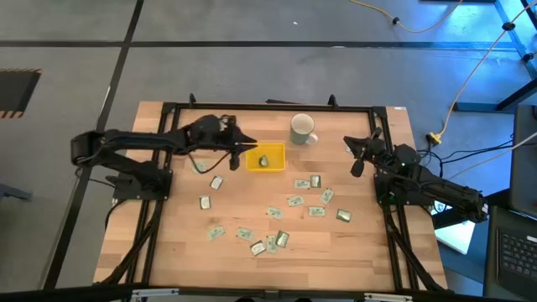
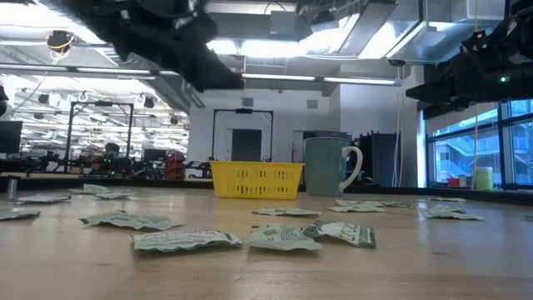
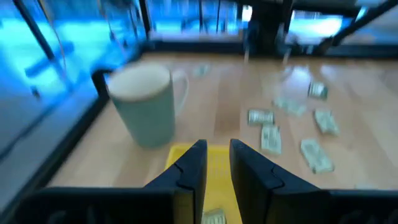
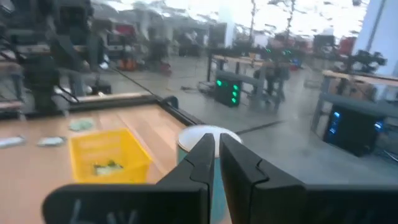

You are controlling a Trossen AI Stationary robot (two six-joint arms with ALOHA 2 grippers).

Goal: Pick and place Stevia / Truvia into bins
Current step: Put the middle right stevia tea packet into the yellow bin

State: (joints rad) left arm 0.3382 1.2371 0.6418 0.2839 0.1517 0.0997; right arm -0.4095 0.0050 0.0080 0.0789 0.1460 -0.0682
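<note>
Left gripper (image 1: 252,148) over the yellow tray (image 1: 278,150) — fingers parted, empty.
We're well above the tray's left wall (mug (image 1: 302,128) just beyond); right gripper (image 1: 359,149) waits, nearly closed.

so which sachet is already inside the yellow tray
The single sachet lying in the yellow tray, just past the left pincer. All the other sachets lie loose on the wooden table, outside the tray.

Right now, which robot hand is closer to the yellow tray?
The left. The left gripper hangs right at the yellow tray's left edge, fingers open. The right gripper waits farther away, past the teal mug, by the table's right side.
</note>
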